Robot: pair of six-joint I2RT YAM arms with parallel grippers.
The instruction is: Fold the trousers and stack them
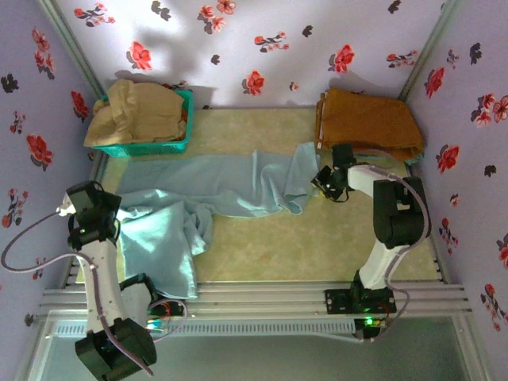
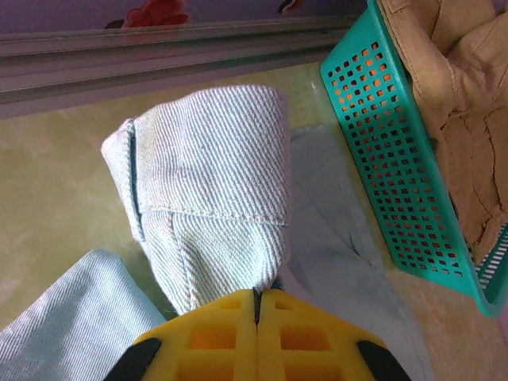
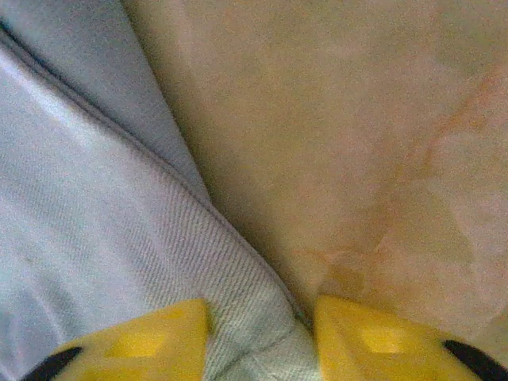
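Biggest thing is the table (image 1: 317, 246), a beige marbled top. The trousers (image 1: 230, 182) sprawl across it, soft pale-blue twill, one leg stretched flat toward the right and the rest bunched in wrinkly folds at the near left. A folded orange-brown garment (image 1: 369, 123) sits far right, and a teal mesh basket (image 1: 151, 147) far left holds a crumpled beige garment (image 1: 135, 111). The left gripper (image 2: 256, 305) is pinched tight on a stitched hem. The right gripper (image 3: 262, 333) has its yellow fingers apart, straddling the fabric's edge.
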